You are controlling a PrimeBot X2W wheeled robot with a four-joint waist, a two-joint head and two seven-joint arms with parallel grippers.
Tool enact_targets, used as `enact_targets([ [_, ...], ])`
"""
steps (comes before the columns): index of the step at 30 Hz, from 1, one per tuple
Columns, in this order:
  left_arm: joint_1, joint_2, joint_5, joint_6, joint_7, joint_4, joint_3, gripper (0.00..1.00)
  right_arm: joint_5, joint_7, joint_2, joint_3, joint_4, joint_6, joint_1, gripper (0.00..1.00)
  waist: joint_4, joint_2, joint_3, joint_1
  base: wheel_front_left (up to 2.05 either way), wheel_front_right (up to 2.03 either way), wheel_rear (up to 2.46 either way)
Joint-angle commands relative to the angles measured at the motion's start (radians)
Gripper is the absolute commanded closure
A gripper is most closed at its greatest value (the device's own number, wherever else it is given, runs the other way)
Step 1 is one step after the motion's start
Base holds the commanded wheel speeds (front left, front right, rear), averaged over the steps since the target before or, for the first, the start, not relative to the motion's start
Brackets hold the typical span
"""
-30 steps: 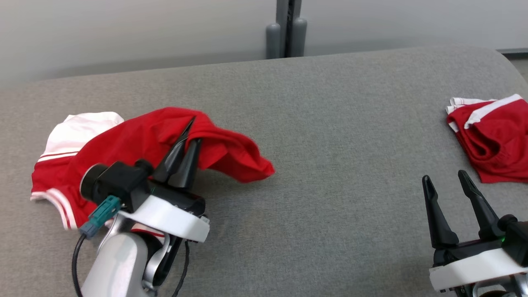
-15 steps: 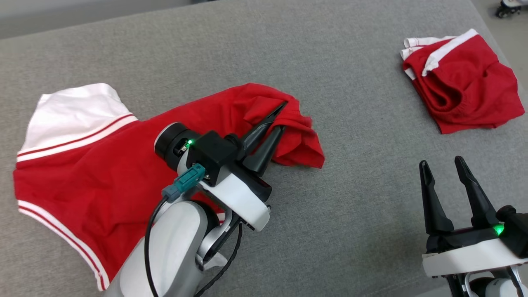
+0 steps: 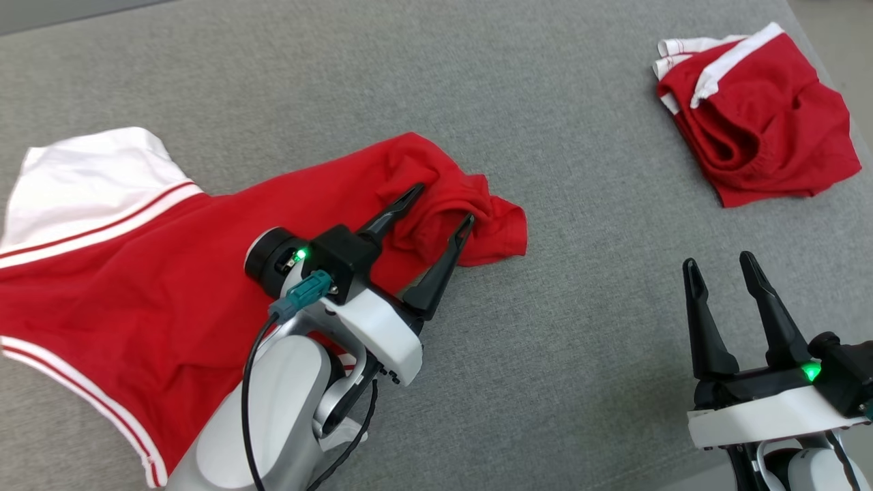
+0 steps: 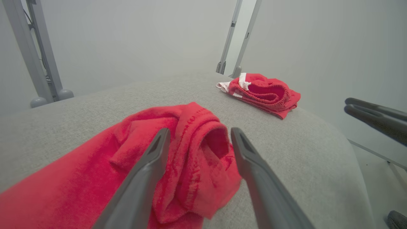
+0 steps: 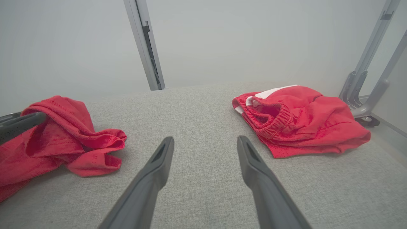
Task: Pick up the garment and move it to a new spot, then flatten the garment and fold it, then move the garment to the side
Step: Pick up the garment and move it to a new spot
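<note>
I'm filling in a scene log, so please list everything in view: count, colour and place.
spread garment: one, red with a white panel and white stripes, lying on the left of the surface, its right end bunched up
folded garment: one, red with white trim, far right of the surface, near its edge
padded surface: one, grey fabric, under both garments
metal posts: several, grey, standing behind the surface
wall: one, pale grey, behind the posts
left gripper: one, dark fingers on a white wrist, open, fingers either side of the spread garment's bunched end
right gripper: one, dark fingers on a white wrist, open, over bare surface at lower right
</note>
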Motion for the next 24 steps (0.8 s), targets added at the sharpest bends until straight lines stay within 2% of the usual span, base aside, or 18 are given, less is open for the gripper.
enact_targets([
  [1, 0.014, 0.003, -0.009, 0.005, -0.011, -0.001, 0.006, 0.00, -0.007, -0.001, -0.003, -0.009, 0.006, 0.000, -0.008, 0.00, 0.025, 0.0000, -0.032, 0.0000, 0.00, 0.00, 0.00],
  [9, 0.088, 0.028, -0.045, 0.055, -0.084, -0.025, 0.068, 0.00, -0.039, 0.028, -0.003, -0.028, -0.002, 0.000, 0.017, 0.00, 0.108, 0.0000, -0.122, 0.0000, 0.00, 0.00, 0.00],
  [16, 0.155, 0.072, -0.106, 0.125, -0.137, -0.038, 0.195, 0.00, -0.066, 0.065, -0.003, -0.048, -0.031, 0.000, 0.042, 0.00, 0.175, 0.0000, -0.179, 0.0000, 0.00, 0.00, 0.00],
  [24, 0.251, 0.128, -0.144, 0.171, -0.177, -0.050, 0.304, 0.00, -0.073, 0.092, -0.016, -0.057, -0.040, 0.000, 0.067, 0.00, 0.225, 0.0000, -0.237, 0.0000, 0.00, 0.00, 0.00],
])
